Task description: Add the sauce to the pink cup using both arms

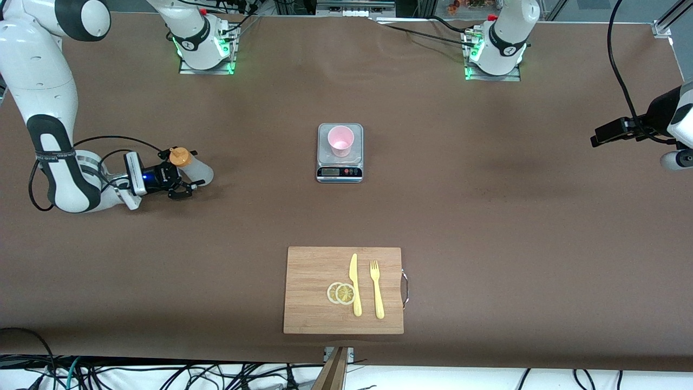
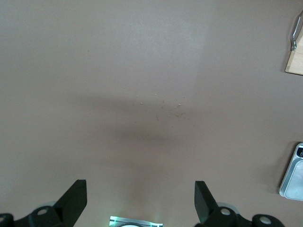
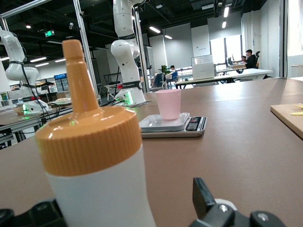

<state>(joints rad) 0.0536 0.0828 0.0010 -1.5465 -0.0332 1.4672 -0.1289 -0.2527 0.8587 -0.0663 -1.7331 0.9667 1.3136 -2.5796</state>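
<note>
Table (image 1: 487,216): brown mat, two white arms w/ bases along the edge farthest from the front cam.
Bottle (image 1: 194,168): whitish squeeze bottle w/ orange nozzle cap, standing upright on the table toward the right arm's end, well apart from the scale. In the right wrist view it fills the foreground (image 3: 94,161), nozzle pointing up.
Right gripper (image 1: 187,187): low at the table, around the bottle; fingers spread, one on each side of the bottle body. One black finger (image 3: 201,196) stands apart from the bottle wall; contact on the second side can't be told. Not pinching.
Cup (image 1: 340,140): pale pink tumbler, upright on the scale, mid-table. Also in the right wrist view (image 3: 168,104), on the scale tray.
Scale (image 1: 339,168): small silver kitchen scale, display & buttons on the side nearer the front cam.
Left gripper (image 2: 140,201): up in the air over bare mat toward the left arm's end; fingers spread wide, nothing between them. Arm waits.
Board (image 1: 314,265): wooden cutting board, nearer the front cam than the scale.
On board: yellow knife (image 1: 354,284) & yellow fork (image 1: 376,290) lying side by side; two lemon slices (image 1: 341,293) overlapping, touching the knife.
</note>
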